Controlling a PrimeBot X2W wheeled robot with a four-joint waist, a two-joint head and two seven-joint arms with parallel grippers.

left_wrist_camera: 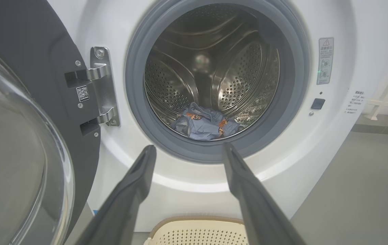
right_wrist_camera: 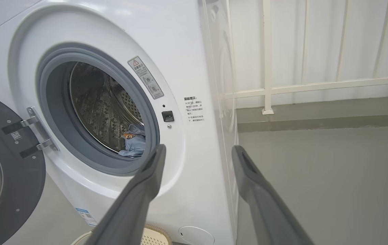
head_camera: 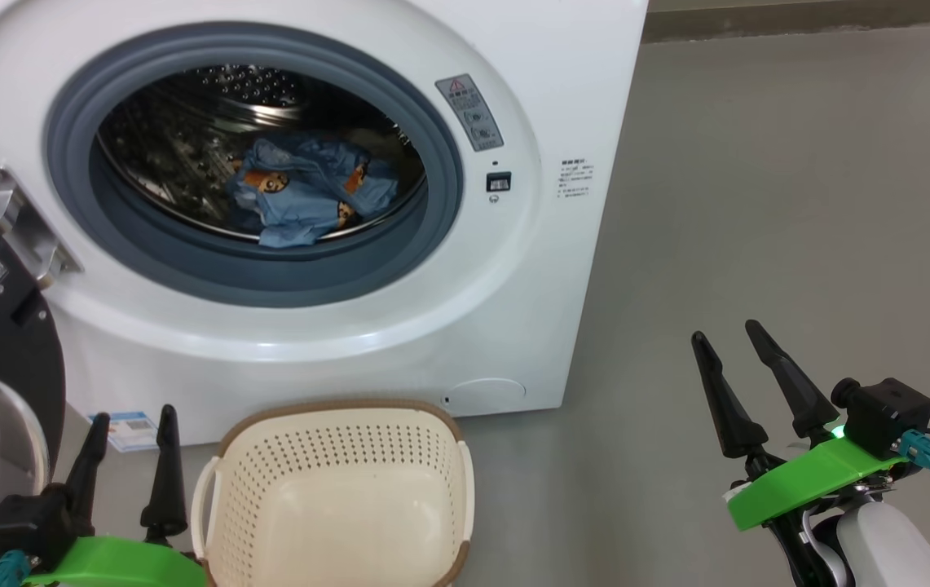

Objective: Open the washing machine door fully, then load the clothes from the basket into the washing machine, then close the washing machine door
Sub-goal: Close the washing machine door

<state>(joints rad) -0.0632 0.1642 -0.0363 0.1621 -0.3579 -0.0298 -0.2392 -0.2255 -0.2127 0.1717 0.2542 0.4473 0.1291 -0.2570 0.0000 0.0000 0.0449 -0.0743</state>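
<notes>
Two grippers: your left gripper (head_camera: 134, 416) sits low at the left and your right gripper (head_camera: 725, 331) low at the right. Each has its fingers apart and carries nothing.
Clothes: the blue printed clothes (head_camera: 310, 191) lie in a soft crumpled heap at the bottom of the drum (head_camera: 187, 139), inside the washing machine (head_camera: 513, 310).
Basket: the cream perforated plastic basket (head_camera: 334, 456) stands on the floor (head_camera: 758, 204) just in front of the machine, between your arms, with nothing in it.
Door: the door (head_camera: 20, 359) stands swung wide at the far left on its metal hinge (head_camera: 16, 220).
Key relation: the door lies just left of your left fingers and well apart from your right gripper, so your left arm is nearer. The hinge runs upright, so the door should swing rightward toward the opening.
Stage: loading looks done and closing remains.
Materials: the door has a glossy black ring and bulging clear glass. The grey gasket (head_camera: 269, 277) looks like rubber, and the drum like dimpled steel.
</notes>
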